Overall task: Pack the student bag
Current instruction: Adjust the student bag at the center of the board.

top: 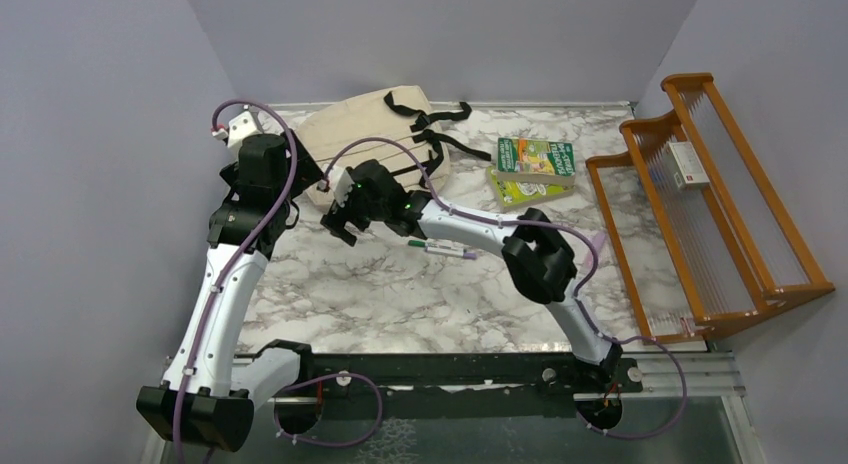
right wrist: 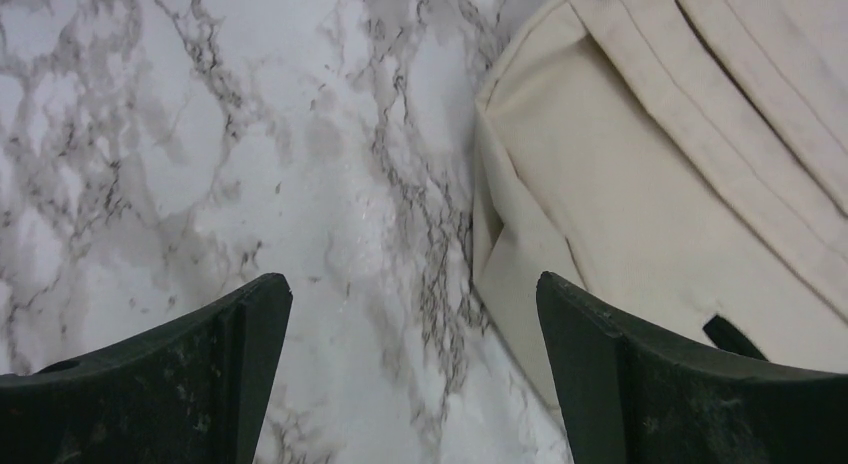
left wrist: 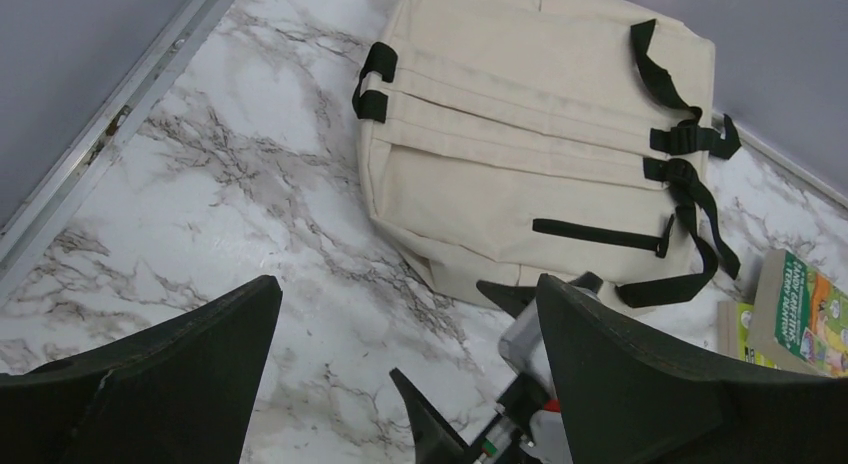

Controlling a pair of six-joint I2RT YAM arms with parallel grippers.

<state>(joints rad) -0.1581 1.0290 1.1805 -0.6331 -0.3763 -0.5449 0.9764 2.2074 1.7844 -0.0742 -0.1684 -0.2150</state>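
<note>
Marble-patterned desk (top: 400, 304), shown from the near edge outward. A marker pen (top: 440, 249) lies about mid-desk, beneath the right forearm. Beyond it the right fingers (right wrist: 650, 384) are spread wide and hold nothing; they hover over bare marble, just beside the near corner of the student bag (top: 370, 124). The left fingers (left wrist: 170, 364), also wide and empty, are poised on the left side and face the same bag. The bag lies flat near the far left corner of the desk, its black straps uppermost. No zip or opening can be made out in any view. Two books (top: 535, 169) are stacked toward the far right, and a wooden rack (top: 700, 204) stands along the right edge. The step in hand appears to be the first grasp on the bag, before anything is packed. To do it well, the right fingers should probably straddle the corner seam and close on doubled fabric, not a loose strap, while the left fingers take a second hold well apart from it. That would let the bag be turned or lifted to expose its opening without dragging it toward the far edge.
</note>
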